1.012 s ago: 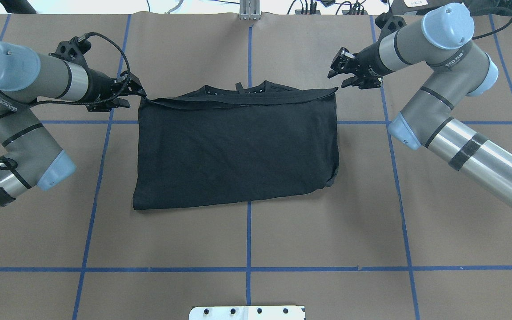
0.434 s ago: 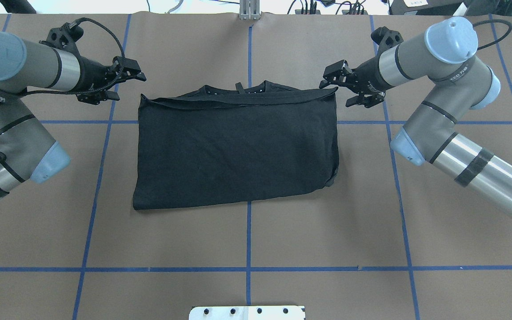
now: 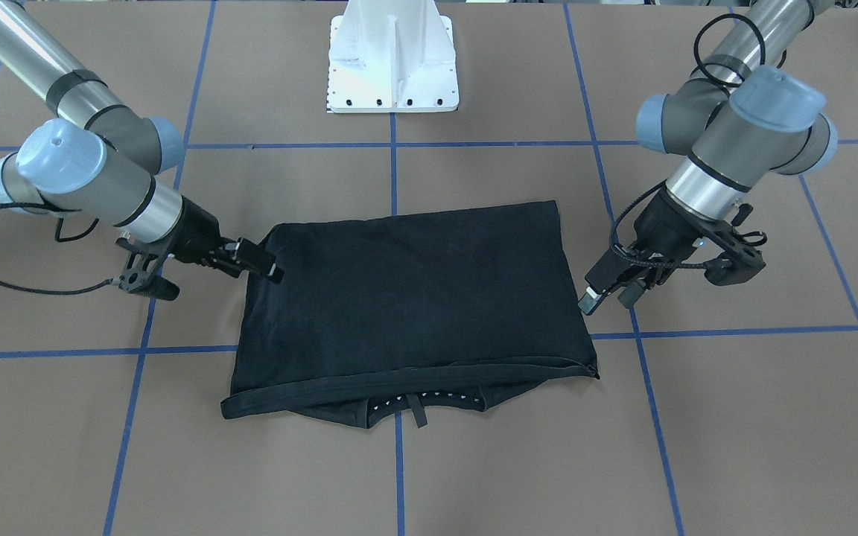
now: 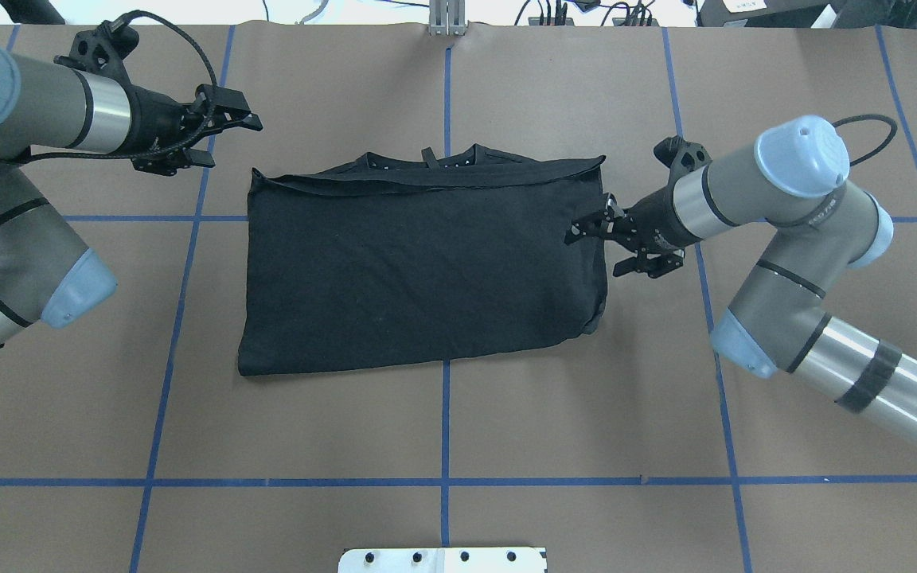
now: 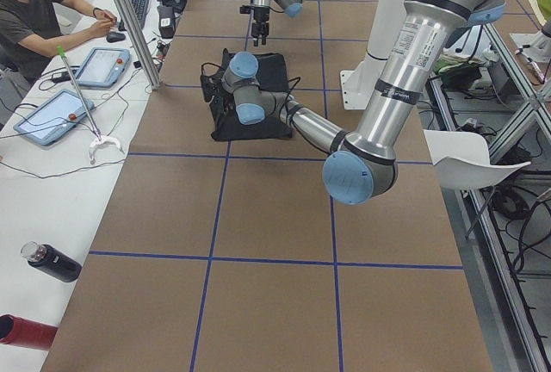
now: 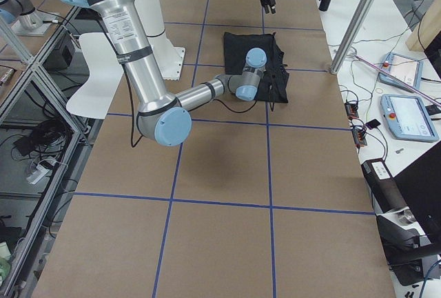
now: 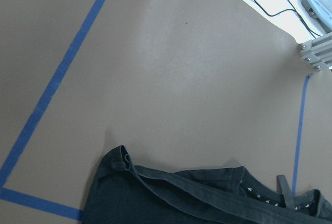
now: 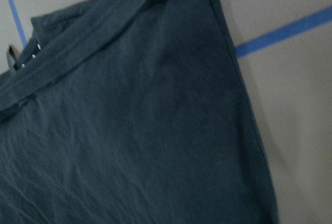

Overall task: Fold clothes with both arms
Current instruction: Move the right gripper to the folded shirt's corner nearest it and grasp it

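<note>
The clothes are one black T-shirt [image 4: 427,263], folded into a rectangle on the brown table, plain side up. Its collar [image 4: 427,159] peeks out along the far edge. My left gripper [image 4: 239,123] is open, up and to the left of the shirt's far left corner, clear of the cloth; from across the table it [image 3: 608,298] shows two spread fingertips. My right gripper [image 4: 586,227] looks open and sits over the middle of the shirt's right edge [image 3: 261,260]. The left wrist view shows the shirt's corner [image 7: 119,162]; the right wrist view is filled by the shirt [image 8: 129,130].
Blue tape lines [image 4: 444,477] grid the brown table. The white pedestal base [image 3: 392,67] stands at the robot's side of the table. A person [image 5: 34,19] sits at a side bench with tablets [image 5: 52,114] and bottles [image 5: 52,262].
The left gripper has drawn away from the shirt's far left corner, up and outward. The right gripper has come from beyond the far right corner towards the robot, onto the shirt's right edge.
</note>
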